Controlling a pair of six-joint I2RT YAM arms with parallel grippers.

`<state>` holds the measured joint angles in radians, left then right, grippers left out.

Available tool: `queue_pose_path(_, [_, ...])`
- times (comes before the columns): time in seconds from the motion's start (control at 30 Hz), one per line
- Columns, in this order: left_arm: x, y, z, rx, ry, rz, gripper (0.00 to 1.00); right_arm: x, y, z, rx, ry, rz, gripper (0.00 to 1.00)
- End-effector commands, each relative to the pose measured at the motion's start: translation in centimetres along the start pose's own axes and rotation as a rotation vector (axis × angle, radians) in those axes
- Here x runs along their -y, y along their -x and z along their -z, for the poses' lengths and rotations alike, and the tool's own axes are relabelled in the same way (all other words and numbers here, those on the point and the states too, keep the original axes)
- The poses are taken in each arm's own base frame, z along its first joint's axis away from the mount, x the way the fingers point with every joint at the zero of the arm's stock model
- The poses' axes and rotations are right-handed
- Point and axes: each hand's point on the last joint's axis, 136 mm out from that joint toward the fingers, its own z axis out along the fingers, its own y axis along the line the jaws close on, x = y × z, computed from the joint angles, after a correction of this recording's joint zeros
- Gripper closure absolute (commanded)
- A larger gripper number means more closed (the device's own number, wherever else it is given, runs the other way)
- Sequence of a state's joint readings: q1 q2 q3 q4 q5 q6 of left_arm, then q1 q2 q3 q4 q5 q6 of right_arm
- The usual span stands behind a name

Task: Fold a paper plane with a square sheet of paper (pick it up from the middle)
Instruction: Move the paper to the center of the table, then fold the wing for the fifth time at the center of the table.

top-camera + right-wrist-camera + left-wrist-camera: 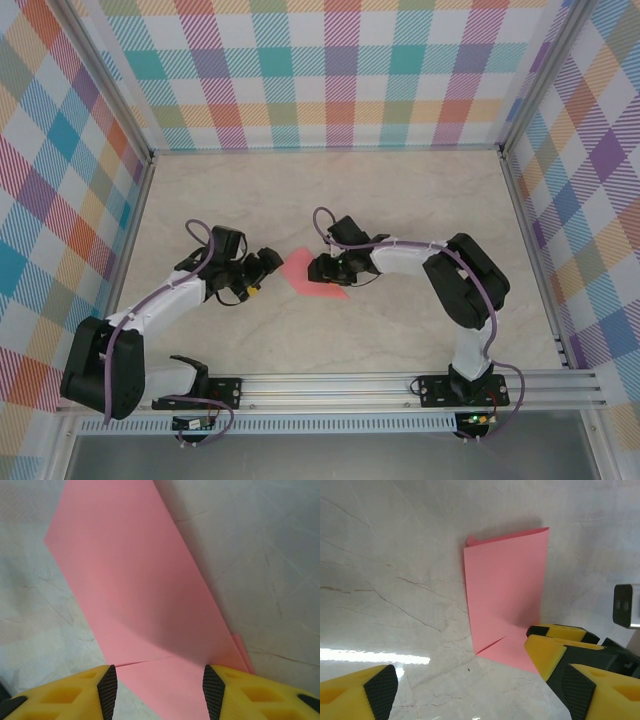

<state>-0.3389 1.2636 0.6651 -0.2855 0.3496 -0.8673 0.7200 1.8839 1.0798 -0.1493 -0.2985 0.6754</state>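
The salmon-pink sheet of paper [298,270] lay flat on the pale marbled surface [400,200], about midway across it, between the two arms. It was already partly folded into a longish shape with doubled layers. The left wrist view showed a small flap peeking out at its far corner and a slanting seam near its close end. The left tool [265,265] hung low just beside the sheet, released. Its yellow fingers [547,655] were spread wide with nothing between them. The right tool [160,692] sat over the opposite end, partly closed. Its two dark pads [108,687] stood apart astride the sheet's narrow end, where a crease line ran across. Whether the tips pressed on the paper could not be told.
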Motion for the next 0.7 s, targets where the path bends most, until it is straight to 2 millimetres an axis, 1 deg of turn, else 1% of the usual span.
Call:
queue_pose_path(0.0, [0.7, -1.1, -1.2, -0.041, -0.028, 0.008, 0.17, 0.8, -0.4, -0.6, -0.026, 0.018, -0.060, 0.49])
queue_pose_path(0.17, [1.4, -2.5, -2.9, -0.089, -0.033, 0.012, 0.25, 2.0, -0.4, -0.5, -0.051, 0.073, -0.165, 0.50])
queue_pose_path(0.3, [1.8, -3.4, -4.1, -0.114, -0.021, 0.012, 0.32, 2.4, -0.4, -0.4, -0.080, 0.125, -0.234, 0.50])
queue_pose_path(0.5, [2.3, -4.0, -5.4, -0.131, -0.025, 0.015, 0.44, 2.7, -0.1, 0.0, -0.099, 0.192, -0.305, 0.50])
queue_pose_path(0.67, [3.0, -4.1, -6.1, -0.143, -0.039, 0.007, 0.51, 2.8, 0.0, 0.1, -0.116, 0.231, -0.338, 0.50])
